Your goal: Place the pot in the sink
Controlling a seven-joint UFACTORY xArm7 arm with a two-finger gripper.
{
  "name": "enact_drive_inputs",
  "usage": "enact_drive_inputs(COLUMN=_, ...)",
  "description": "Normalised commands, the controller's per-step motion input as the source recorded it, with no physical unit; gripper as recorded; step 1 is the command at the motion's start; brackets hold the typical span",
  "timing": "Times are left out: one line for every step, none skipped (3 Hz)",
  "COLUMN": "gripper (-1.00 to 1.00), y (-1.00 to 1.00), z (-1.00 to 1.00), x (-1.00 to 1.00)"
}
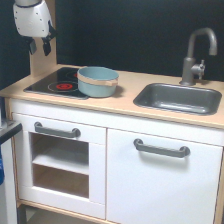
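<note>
The pot (98, 81) sits centre-left, well below and right of the gripper (40, 48) at upper left, fingers apart, empty

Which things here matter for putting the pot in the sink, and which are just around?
Part of the job: pot, sink, gripper.
Just there: stovetop, faucet, oven door handle, cupboard door handle.

I have one exterior view, looking slightly down at the toy kitchen's front from fairly near, countertop (125, 102) across mid-frame, cabinet doors (160, 180) filling the lower half.
</note>
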Motion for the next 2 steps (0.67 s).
enact_drive_inputs(gripper=1.0, y=-0.09, z=-0.09, x=0.13)
enact_drive_inputs(gripper=1.0, y=-0.1, z=-0.09, x=0.15)
